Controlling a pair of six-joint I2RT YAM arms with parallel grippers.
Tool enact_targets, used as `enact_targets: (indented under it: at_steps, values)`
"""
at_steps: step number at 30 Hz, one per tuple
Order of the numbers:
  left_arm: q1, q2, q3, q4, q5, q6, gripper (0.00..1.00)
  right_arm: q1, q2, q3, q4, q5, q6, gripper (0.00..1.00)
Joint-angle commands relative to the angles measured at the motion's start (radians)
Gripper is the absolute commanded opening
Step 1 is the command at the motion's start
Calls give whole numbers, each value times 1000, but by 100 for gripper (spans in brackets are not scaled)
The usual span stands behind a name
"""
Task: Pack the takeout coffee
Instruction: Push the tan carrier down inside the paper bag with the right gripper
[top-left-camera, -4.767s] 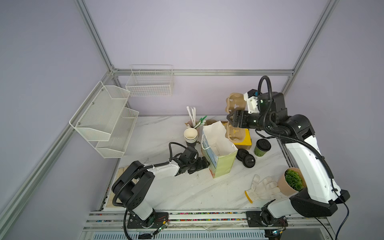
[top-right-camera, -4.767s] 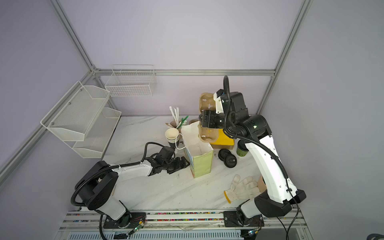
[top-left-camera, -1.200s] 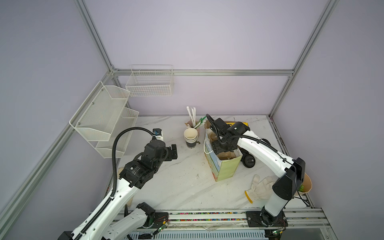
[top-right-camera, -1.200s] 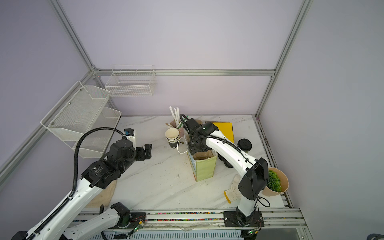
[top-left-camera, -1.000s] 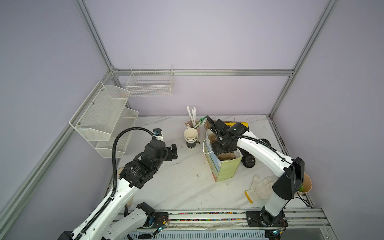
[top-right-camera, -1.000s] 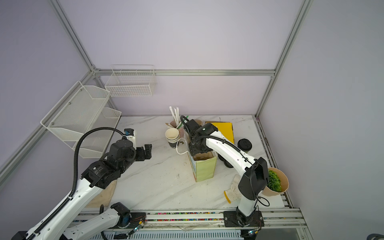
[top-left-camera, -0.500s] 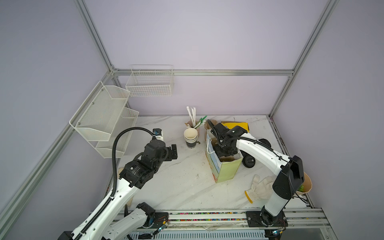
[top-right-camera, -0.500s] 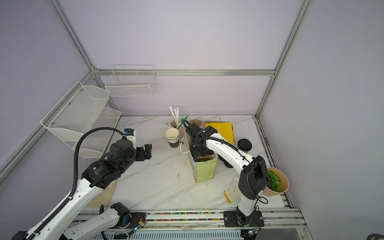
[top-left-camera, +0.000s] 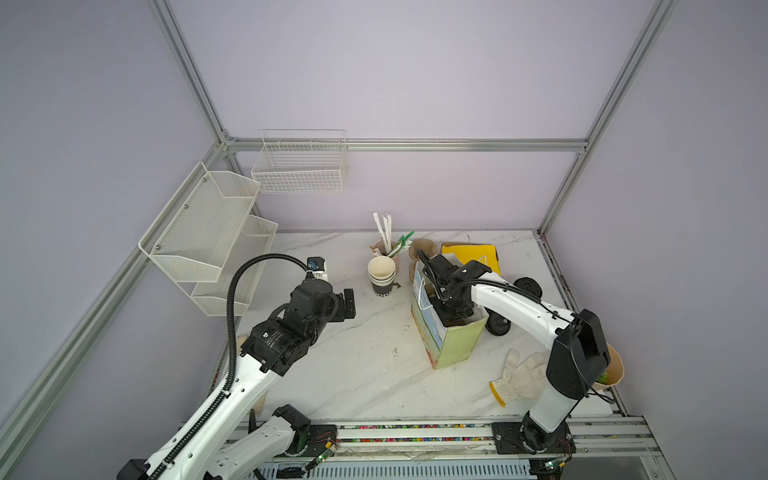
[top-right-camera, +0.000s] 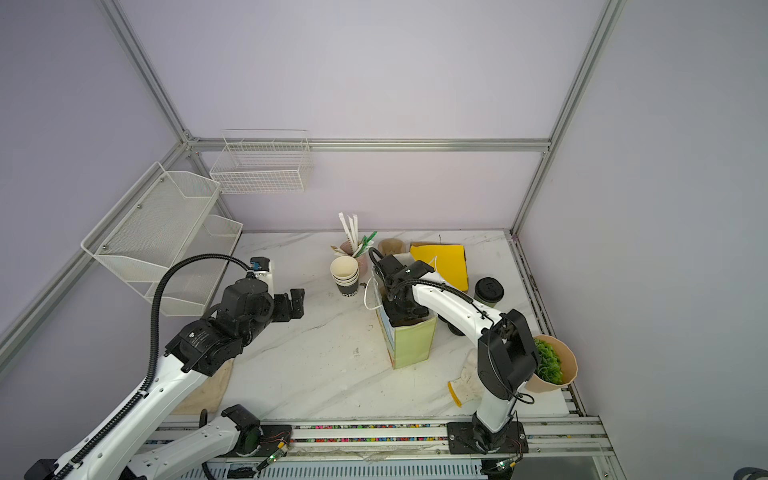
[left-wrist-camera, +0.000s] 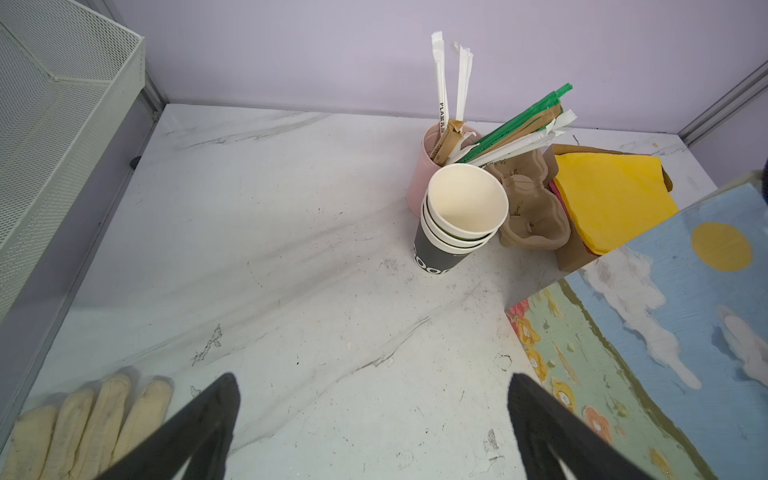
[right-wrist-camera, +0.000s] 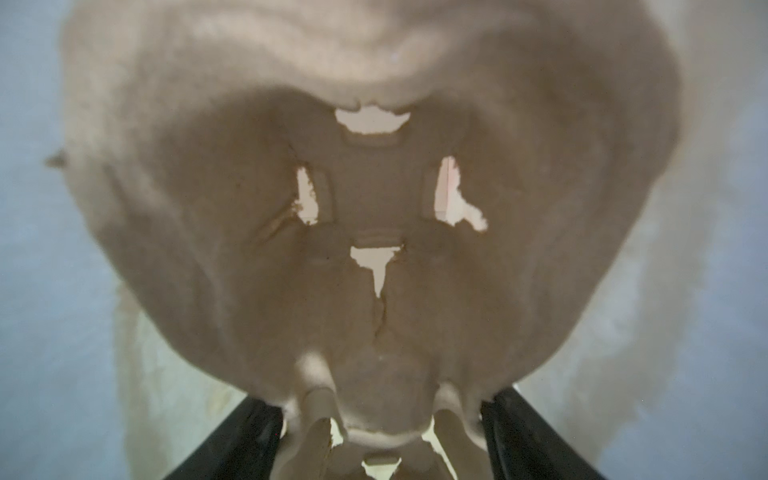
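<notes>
The right gripper (right-wrist-camera: 378, 403) sits deep inside the paper bag (top-left-camera: 453, 349), jaws clamped on the middle of the cardboard cup carrier (right-wrist-camera: 374, 208), probably to seat it flat, with the bag walls close all round. The coffee cup (top-right-camera: 489, 289) stands on the table (top-right-camera: 324, 374) just behind that arm. The left gripper (left-wrist-camera: 370, 386) hangs wide open and empty over bare marble, well apart from the bag.

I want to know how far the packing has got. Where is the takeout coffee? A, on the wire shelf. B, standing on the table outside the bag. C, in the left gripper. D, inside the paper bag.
B: in a top view the takeout coffee stands on the table to the right of the paper bag, and the left gripper is open and empty.
</notes>
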Motion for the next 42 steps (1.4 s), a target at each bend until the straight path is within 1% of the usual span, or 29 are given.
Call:
enact_targets:
  at_steps: [1,3,10,17,31,35,42]
  values:
    - [9,-3,21,9,2,22,100,-9,-40,-29,7,-15,-14,76]
    - [9,0,21,9,3,22,100,-9,-42,-41,41,-21,-15,76]
    - [12,6,22,9,5,22,100,-10,-48,-53,60,-23,-18,77]
    - [13,6,21,9,3,22,100,-12,-50,-109,98,-38,-14,77]
    - [17,13,24,7,8,22,100,-15,-63,-158,127,-46,-7,78]
    - [18,11,20,8,6,22,100,-15,-64,-189,139,-48,-4,80]
    - [19,16,24,8,11,22,100,-15,-76,-192,129,-43,12,81]
